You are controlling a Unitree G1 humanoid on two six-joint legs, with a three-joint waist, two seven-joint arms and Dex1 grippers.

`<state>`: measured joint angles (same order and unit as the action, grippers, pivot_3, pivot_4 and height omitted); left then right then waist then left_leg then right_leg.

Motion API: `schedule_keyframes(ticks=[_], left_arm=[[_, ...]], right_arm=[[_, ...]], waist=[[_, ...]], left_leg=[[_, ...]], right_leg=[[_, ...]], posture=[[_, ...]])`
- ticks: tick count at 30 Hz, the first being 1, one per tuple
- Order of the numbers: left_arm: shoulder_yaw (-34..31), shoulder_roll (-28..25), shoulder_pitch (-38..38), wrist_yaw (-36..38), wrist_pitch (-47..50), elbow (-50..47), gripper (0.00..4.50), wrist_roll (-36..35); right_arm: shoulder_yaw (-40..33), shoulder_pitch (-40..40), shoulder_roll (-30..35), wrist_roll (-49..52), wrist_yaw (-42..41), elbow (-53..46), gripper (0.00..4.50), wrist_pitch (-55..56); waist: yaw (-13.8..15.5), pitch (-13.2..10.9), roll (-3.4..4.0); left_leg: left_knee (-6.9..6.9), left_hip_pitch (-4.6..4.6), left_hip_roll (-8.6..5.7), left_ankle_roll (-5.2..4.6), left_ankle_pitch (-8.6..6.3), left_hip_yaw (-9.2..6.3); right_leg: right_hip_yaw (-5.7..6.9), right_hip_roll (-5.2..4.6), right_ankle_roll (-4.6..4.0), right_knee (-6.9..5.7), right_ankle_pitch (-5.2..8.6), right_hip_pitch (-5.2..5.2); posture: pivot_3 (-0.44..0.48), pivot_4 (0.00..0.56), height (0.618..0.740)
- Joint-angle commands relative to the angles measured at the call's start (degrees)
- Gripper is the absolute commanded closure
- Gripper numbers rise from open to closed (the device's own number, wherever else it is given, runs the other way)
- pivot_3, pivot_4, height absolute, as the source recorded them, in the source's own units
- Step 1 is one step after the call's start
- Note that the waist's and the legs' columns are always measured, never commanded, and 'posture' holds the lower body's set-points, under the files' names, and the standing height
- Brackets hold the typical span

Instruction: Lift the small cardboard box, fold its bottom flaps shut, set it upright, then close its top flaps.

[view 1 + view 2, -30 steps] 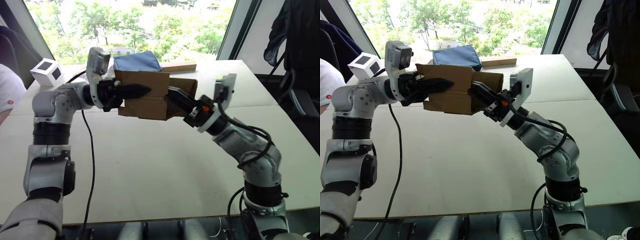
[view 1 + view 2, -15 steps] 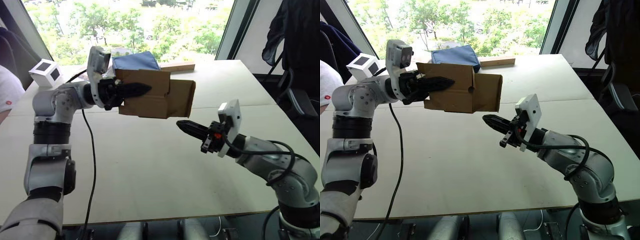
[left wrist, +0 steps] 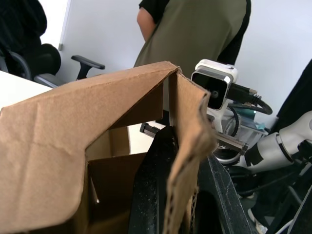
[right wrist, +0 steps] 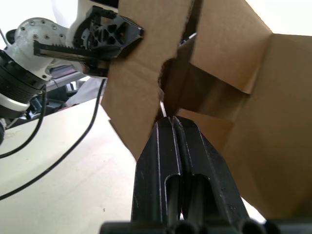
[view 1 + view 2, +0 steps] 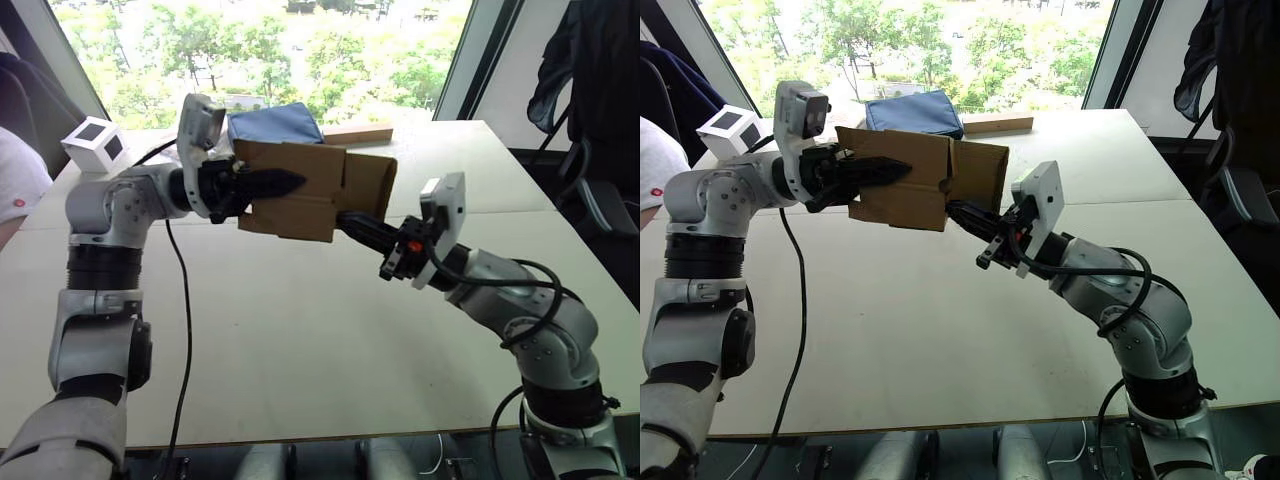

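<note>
Closed right end effector (image 4: 168,122) at box (image 5: 300,190) flap edge

Left gripper (image 5: 272,183): inner finger hidden behind small cardboard box (image 5: 300,190) wall. Right gripper (image 5: 962,212) tip at box's lower edge, contact unclear. Person (image 3: 195,34) beyond the box, head cut off.

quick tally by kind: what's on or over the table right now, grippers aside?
Cardboard boxes: 1, the cardboard box, held over the table
White cubes: 1, the cube
Blue bags: 1, the bag
Wooden blocks: 1, the block
Total: 4
</note>
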<state>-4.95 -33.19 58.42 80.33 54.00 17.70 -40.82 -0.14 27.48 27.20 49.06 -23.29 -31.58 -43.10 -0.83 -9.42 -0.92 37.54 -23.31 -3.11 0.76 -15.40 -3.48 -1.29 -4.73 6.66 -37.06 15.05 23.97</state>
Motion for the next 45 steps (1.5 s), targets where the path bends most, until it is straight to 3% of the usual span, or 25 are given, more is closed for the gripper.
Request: schedule_keyframes(ticks=[1,7,12,16,22,26,34,40,45], left_arm=[[-0.5,-0.6,0.4,-0.1,0.3,-2.0,4.5,-1.4],[-0.7,-1.4,1.2,0.1,-0.2,-0.9,4.5,-1.0],[-1.8,-1.9,1.2,-0.5,-0.4,-0.9,4.5,-1.4],[-3.0,-1.4,0.8,-1.8,-0.6,-1.1,4.5,-2.2],[-3.7,-0.2,0.5,-3.5,-0.5,-2.0,4.5,-3.4],[-3.7,0.2,0.6,-4.2,-0.7,-1.9,4.5,-3.8],[-4.1,0.5,0.8,-5.2,-1.5,0.0,4.5,-3.5],[-3.9,0.5,0.5,-5.4,-2.0,1.1,4.5,-3.2],[-3.6,0.8,0.9,-5.4,-2.3,1.8,4.5,-3.1]], right_arm=[[1.0,1.5,-1.2,-0.8,-1.5,-0.1,4.48,1.3],[-3.4,1.0,1.7,-0.7,-6.0,2.2,4.48,2.1],[-16.8,0.2,8.3,13.0,-7.9,6.0,4.48,-3.4],[-21.6,0.8,8.4,11.9,-5.6,12.4,4.48,-1.1],[-12.6,1.9,6.6,-3.8,-3.7,21.6,4.48,5.1],[-9.1,4.0,3.0,-6.6,-4.3,23.4,4.48,6.3],[-9.7,1.4,-5.6,3.1,-5.0,15.0,4.48,2.4],[-13.0,-1.0,-13.0,14.9,1.3,10.9,4.48,0.9],[-12.2,-2.6,-16.1,17.7,3.5,10.5,4.48,1.4]], waist=[[0.0,0.0,0.0],[0.1,0.0,0.0],[0.2,0.0,-0.01],[0.0,0.0,-0.01],[-0.1,0.0,0.0],[-0.2,0.0,0.01],[0.1,0.0,0.01],[0.0,0.0,0.01],[-0.1,0.0,0.02]], left_leg=[[0.0,0.0,0.0,0.0,0.0,0.0],[0.01,0.0,0.0,0.0,0.0,0.0],[0.13,-0.03,-0.01,-0.07,-0.04,-0.01],[0.14,-0.02,0.01,-0.1,-0.06,-0.01],[0.15,-0.02,0.02,-0.1,-0.06,0.03],[0.15,-0.04,0.02,-0.09,-0.05,0.04],[0.19,-0.07,0.01,-0.06,-0.04,0.01],[0.23,-0.07,0.0,-0.07,-0.05,0.0],[0.22,-0.07,0.0,-0.07,-0.05,0.0]], right_leg=[[0.0,0.0,0.0,0.0,0.0,0.0],[0.0,0.0,0.0,-0.01,0.0,0.0],[0.03,-0.02,0.0,0.0,0.0,-0.06],[0.02,-0.02,0.0,0.02,0.0,-0.09],[0.0,0.01,0.0,-0.02,0.0,-0.05],[-0.01,0.01,0.0,-0.04,0.0,0.02],[-0.01,-0.01,0.0,-0.05,0.0,0.02],[-0.02,-0.02,0.0,-0.06,0.0,0.01],[-0.02,-0.01,0.0,-0.07,0.0,0.03]], posture=[[0.0,0.15,0.74],[0.0,0.15,0.74],[0.0,0.15,0.74],[0.0,0.15,0.74],[0.0,0.15,0.74],[0.0,0.15,0.74],[0.0,0.15,0.74],[0.0,0.15,0.74],[0.0,0.15,0.74]])
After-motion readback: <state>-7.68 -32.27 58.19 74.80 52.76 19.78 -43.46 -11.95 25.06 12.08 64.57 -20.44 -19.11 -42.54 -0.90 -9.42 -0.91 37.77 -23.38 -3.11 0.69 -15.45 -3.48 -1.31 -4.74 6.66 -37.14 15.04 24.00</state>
